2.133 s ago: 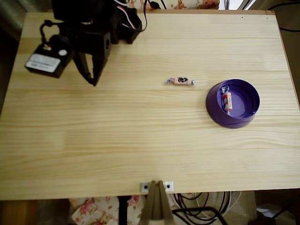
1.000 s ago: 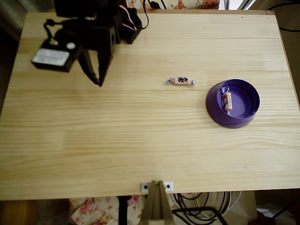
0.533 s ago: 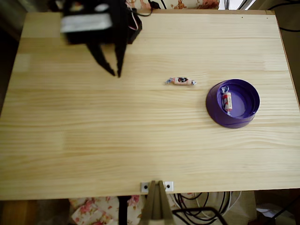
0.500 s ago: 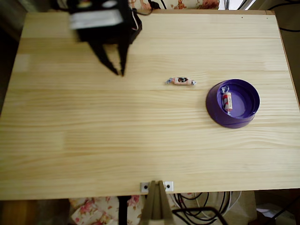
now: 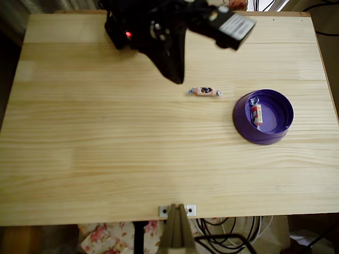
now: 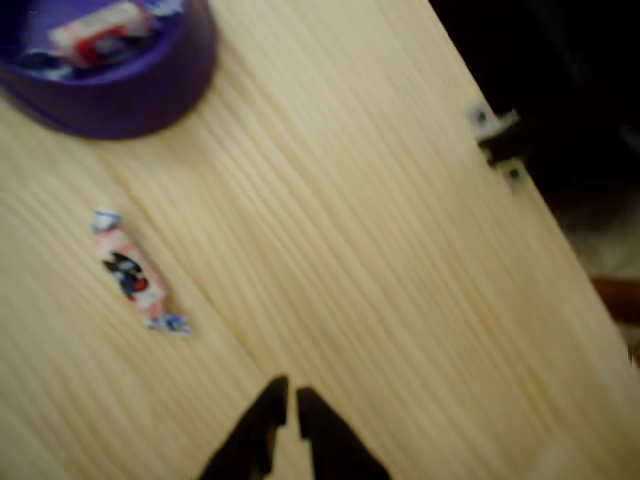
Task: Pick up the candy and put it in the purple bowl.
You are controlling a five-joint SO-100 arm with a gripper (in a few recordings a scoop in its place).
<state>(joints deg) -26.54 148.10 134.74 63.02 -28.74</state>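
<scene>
Your gripper (image 5: 178,79) has swung over near the candy (image 5: 204,91), tips pinched together and empty, so open it next.

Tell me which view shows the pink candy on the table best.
The wrist view: the candy looks larger there, dark mark and twisted ends distinct despite slight blur. The overhead view shows it small, lying left of the purple bowl.

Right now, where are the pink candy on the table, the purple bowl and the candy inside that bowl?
the candy (image 5: 204,91): overhead view, its peach-pink body.
the purple bowl (image 5: 241,123): overhead view, left rim.
the white candy with a red band (image 5: 256,115): overhead view, its middle, inside the bowl.
</scene>
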